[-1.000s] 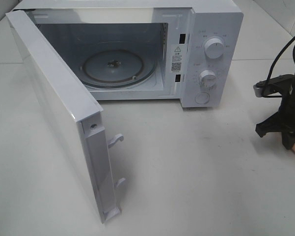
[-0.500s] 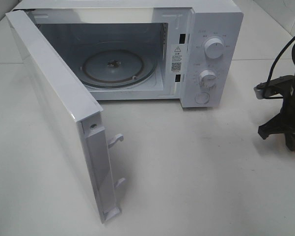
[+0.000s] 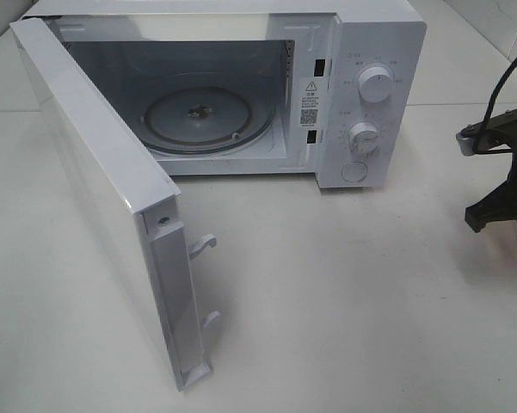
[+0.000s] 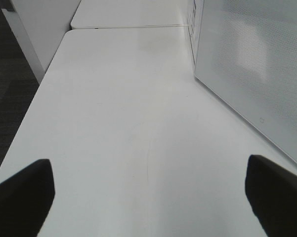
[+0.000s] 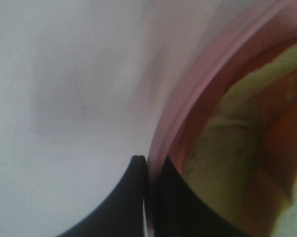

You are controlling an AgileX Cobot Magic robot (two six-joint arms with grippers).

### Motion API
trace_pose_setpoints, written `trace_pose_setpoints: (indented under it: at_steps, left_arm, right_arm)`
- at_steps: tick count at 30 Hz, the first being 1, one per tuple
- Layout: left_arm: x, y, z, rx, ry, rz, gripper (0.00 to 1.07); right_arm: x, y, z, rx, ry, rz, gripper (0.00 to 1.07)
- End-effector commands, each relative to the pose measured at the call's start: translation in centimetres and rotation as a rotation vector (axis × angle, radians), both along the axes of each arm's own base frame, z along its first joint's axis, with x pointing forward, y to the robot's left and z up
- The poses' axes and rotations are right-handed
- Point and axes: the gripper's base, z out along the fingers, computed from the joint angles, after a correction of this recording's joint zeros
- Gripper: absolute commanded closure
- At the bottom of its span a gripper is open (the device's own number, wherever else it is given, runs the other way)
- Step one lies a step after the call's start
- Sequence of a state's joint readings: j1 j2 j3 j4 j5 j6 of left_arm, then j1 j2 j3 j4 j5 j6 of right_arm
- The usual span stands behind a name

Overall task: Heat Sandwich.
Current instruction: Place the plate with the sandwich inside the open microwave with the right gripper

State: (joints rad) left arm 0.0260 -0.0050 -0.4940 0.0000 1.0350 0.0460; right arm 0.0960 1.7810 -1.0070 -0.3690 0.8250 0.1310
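The sandwich (image 5: 227, 148) shows only in the right wrist view, as blurred green lettuce and orange-brown filling on a round pink plate (image 5: 188, 94). My right gripper (image 5: 149, 177) is shut on the plate's rim, one dark finger on each side of it. In the exterior high view only the dark right arm (image 3: 503, 194) shows at the right edge; the plate and sandwich lie outside that frame. My left gripper (image 4: 148, 197) is open wide over bare white table, with nothing between its fingers (image 4: 20, 197).
The white microwave (image 3: 370, 52) stands at the back with its door (image 3: 103, 189) swung wide toward the front left and a glass turntable (image 3: 206, 116) inside. In the left wrist view the door's panel (image 4: 252, 74) is close by. The table edge (image 4: 34, 98) drops to dark floor.
My right arm has shifted to the right and slightly up, toward the frame edge. The sliver of pink plate seen below it earlier has left the exterior high view.
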Motion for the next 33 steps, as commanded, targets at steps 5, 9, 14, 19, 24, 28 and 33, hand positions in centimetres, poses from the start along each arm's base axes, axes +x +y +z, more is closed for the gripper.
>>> trace_pose_setpoints:
  at_steps: [5, 9, 14, 19, 24, 28, 33]
  left_arm:
    - [-0.3, -0.1, 0.0, -0.011, -0.031, -0.001, 0.03]
    - [-0.3, -0.1, 0.0, -0.011, -0.031, -0.001, 0.03]
    - [-0.3, -0.1, 0.0, -0.011, -0.031, -0.001, 0.03]
    - [-0.3, -0.1, 0.0, -0.011, -0.031, -0.001, 0.03]
    - [-0.3, -0.1, 0.0, -0.011, -0.031, -0.001, 0.03]
    - [-0.3, -0.1, 0.0, -0.011, -0.031, -0.001, 0.03]
    - [-0.3, -0.1, 0.0, -0.011, -0.031, -0.001, 0.03]
  right_arm:
    - [-2.6, 1.2, 1.5, -0.046, 0.004, 0.045, 1.07]
    - [-4.3, 2.0, 2.2, -0.047, -0.005, 0.075, 1.07]
    - [-6.4, 2.8, 2.8, -0.054, -0.004, 0.116, 1.07]
    - [-8.5, 3.8, 3.3, -0.058, -0.009, 0.17, 1.07]
    - [-10.4, 4.7, 4.0, -0.065, -0.014, 0.234, 1.07]
    - [-11.3, 5.3, 4.3, -0.066, -0.02, 0.272, 1.07]
    - [-12.9, 6.4, 4.7, -0.071, -0.021, 0.363, 1.07]
